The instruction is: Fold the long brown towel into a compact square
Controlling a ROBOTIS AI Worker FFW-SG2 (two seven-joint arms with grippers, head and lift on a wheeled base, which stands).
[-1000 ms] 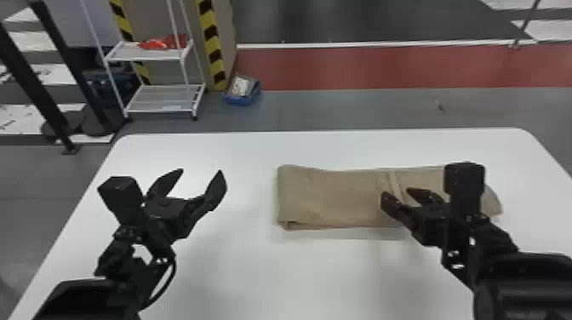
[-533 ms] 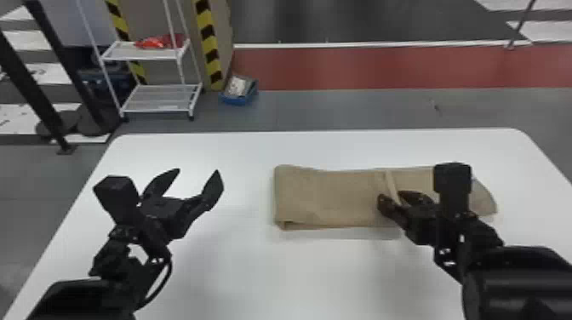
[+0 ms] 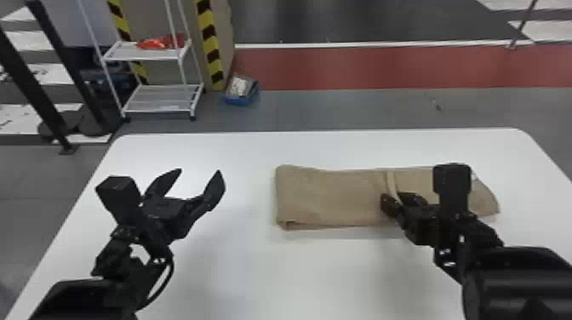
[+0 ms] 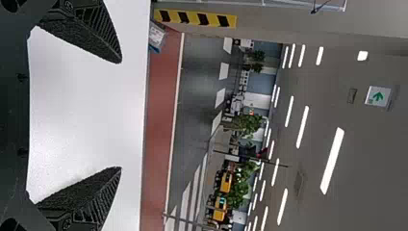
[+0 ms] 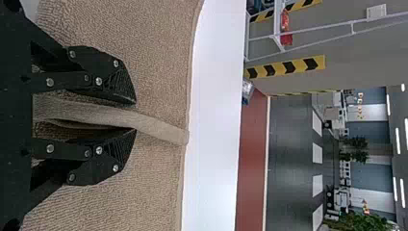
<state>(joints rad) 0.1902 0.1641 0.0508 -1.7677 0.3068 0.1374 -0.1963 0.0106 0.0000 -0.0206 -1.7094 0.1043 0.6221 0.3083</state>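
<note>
In the head view, the brown towel lies as a flat folded strip across the right half of the white table. My right gripper is over its middle, beside a raised band of cloth. From the right wrist view, that raised cloth edge runs between the fingers of my right gripper; they are apart by a narrow gap, not visibly pressed together on it. My left gripper waits above the table left of the towel, open and holding nothing; the left wrist view shows its fingers wide apart.
The white table has its far edge a short way behind the towel. Beyond it on the floor stand a white shelf rack and a blue box, with a striped post beside them.
My right gripper's fingers have drawn closer together around the raised cloth, and its wrist has shifted slightly left. The towel and my left arm look unchanged.
</note>
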